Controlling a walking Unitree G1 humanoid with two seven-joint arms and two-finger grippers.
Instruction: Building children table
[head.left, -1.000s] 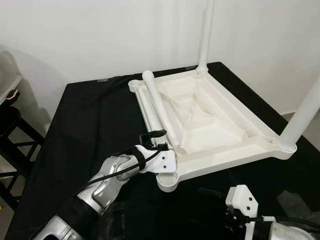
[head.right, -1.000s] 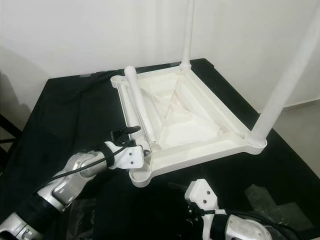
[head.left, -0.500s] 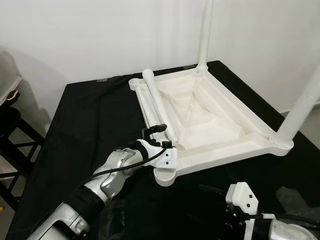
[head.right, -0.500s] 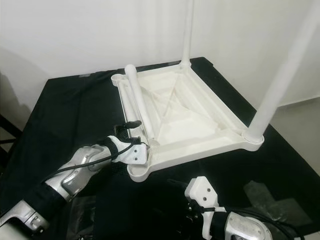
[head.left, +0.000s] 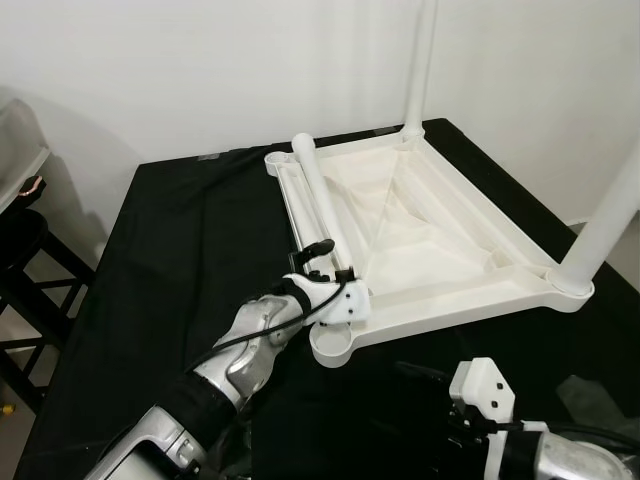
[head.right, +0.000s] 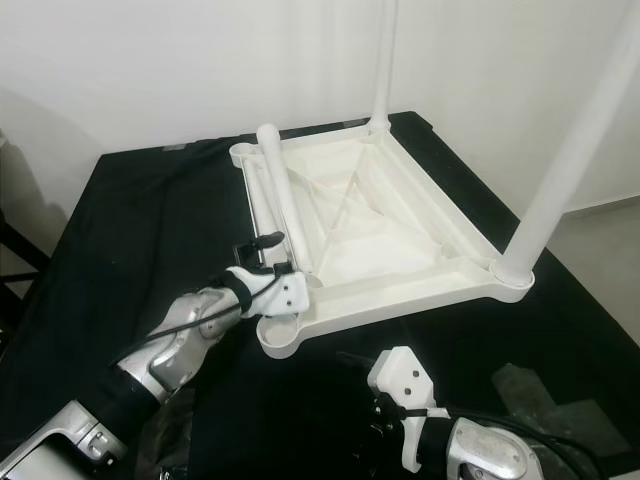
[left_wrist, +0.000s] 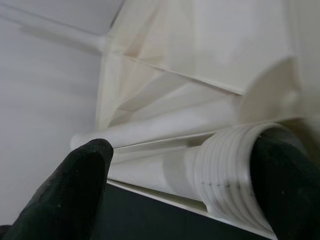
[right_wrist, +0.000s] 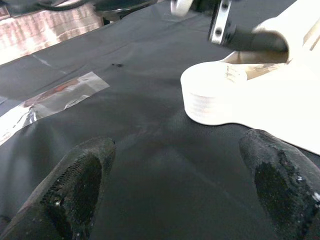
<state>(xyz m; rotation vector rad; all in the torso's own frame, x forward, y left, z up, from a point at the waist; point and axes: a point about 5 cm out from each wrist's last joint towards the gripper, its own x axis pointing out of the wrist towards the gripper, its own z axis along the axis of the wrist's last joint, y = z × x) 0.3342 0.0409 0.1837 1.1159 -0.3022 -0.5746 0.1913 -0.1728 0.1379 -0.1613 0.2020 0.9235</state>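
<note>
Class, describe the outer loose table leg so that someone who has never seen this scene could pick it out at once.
On the black-covered table lies an upturned white tabletop, underside up. Two legs stand upright in its right-hand corners; two loose legs lie flat side by side along its left edge, the outer one's threaded end at the left gripper.

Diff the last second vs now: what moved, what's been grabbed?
The left gripper moved forward from the tabletop's near corner socket to the threaded end of the outer loose leg, fingers now open either side of it, nothing grabbed. Right gripper stays low and open; both standing legs remain mounted.
</note>
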